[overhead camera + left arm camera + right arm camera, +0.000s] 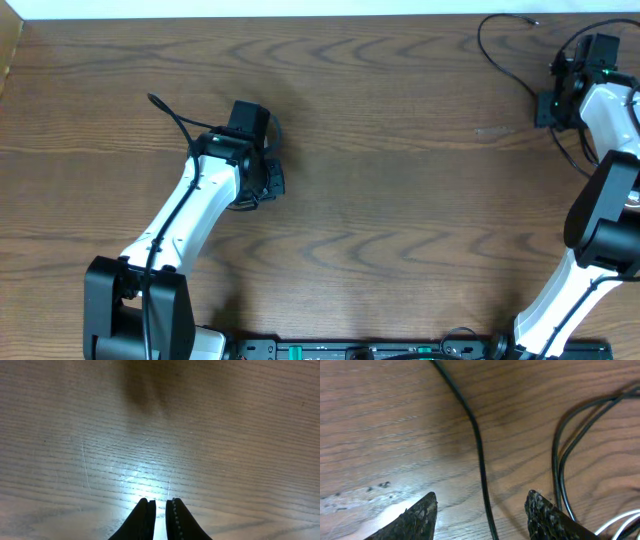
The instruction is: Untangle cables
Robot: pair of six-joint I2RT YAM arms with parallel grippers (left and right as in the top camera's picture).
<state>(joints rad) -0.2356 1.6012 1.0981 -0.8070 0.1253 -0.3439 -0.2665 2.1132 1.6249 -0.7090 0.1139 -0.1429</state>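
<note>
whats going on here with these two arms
It's a cable-untangling job. The right gripper is open at the far right corner of the table, straddling one black cable, with more black cables and a white cable beside it. The left gripper, nearly shut and empty, is over bare wood, away from them.

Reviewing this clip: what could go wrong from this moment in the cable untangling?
1. The open right gripper straddles one black cable, but two more black cables run close beside one finger; closing or sliding may snag them too.
2. The left gripper is over bare table, far from any cable, so a one-armed pull might tighten the tangle.
</note>
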